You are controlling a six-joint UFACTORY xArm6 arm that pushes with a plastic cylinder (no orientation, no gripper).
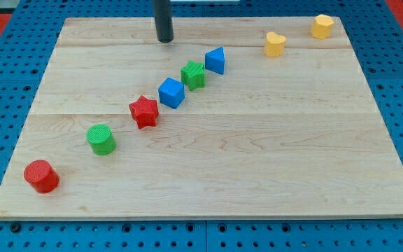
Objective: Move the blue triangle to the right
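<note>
The blue triangle (215, 60) sits on the wooden board (257, 154) above the view's middle, at the upper right end of a diagonal line of blocks. It touches or nearly touches a green star (194, 74) at its lower left. My tip (165, 40) is at the view's top, up and to the left of the blue triangle, with a clear gap between them.
Down the diagonal to the lower left lie a blue cube (171, 92), a red star (144, 111), a green cylinder (101, 138) and a red cylinder (41, 176). A yellow heart (275, 43) and a yellow hexagon (322, 26) sit at the upper right.
</note>
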